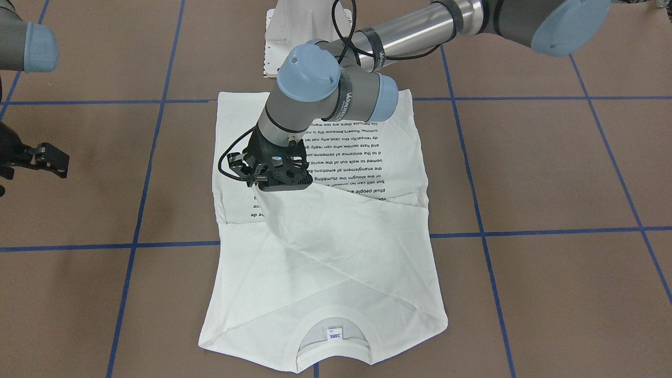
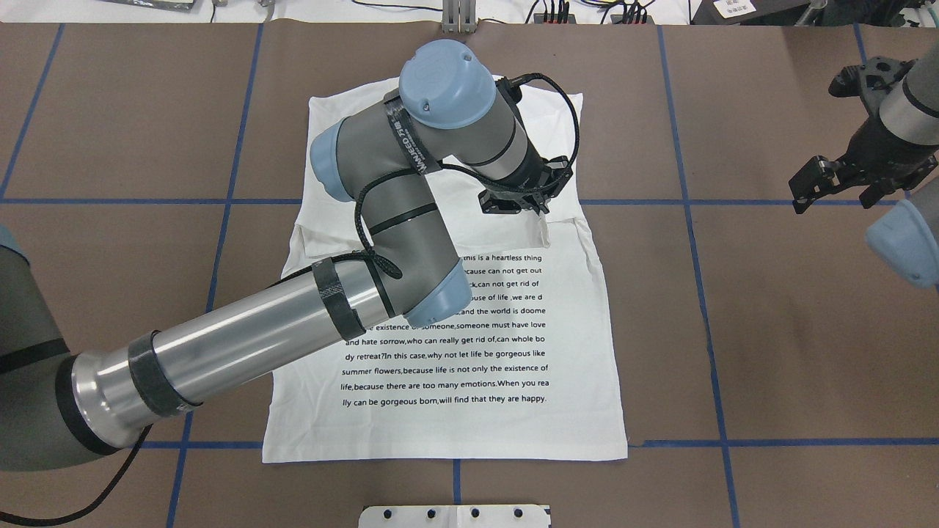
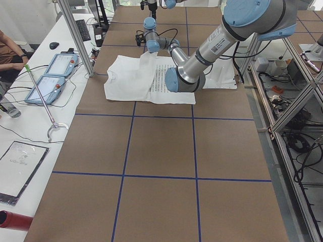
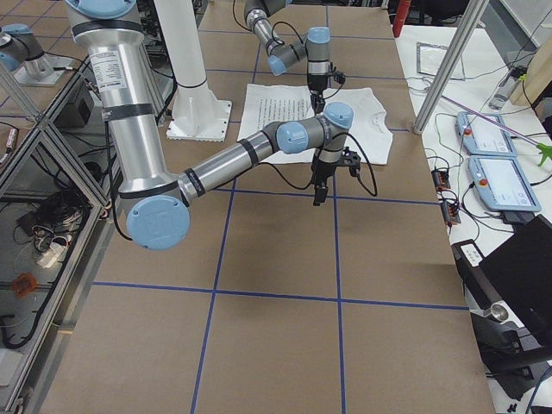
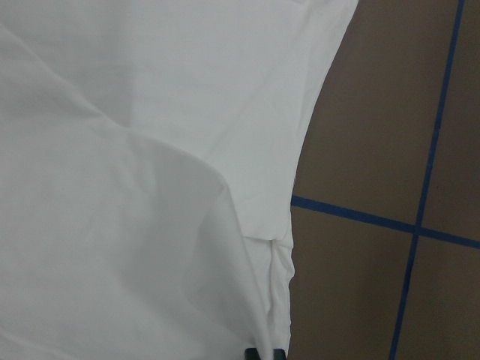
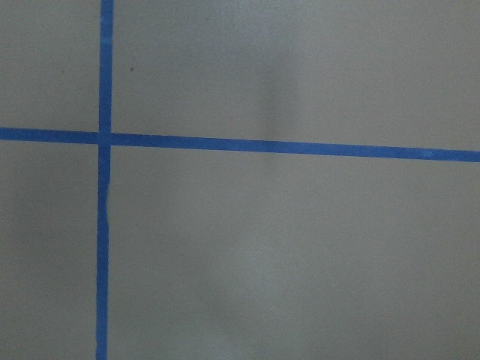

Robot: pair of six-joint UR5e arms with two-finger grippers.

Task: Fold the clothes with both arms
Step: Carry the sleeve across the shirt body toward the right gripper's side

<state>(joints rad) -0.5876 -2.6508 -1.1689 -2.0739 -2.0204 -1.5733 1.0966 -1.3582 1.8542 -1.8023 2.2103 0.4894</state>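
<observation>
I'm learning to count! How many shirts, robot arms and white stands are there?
T-shirt: 1
Robot arms: 2 (left arm, right arm)
White pedestal base: 1
Total: 4

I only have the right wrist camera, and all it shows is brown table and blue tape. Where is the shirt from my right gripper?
Observer: The shirt lies mid-table. The right gripper hangs over bare table well off to its side, touching no cloth.
Operator: Is the left arm holding anything?
Observer: Yes. The left gripper is shut on a fold of the shirt and pulls it up into a tent beside the printed text.
Operator: Which end is the collar?
Observer: The collar is at the end away from the robot, with the neck label showing.
</observation>
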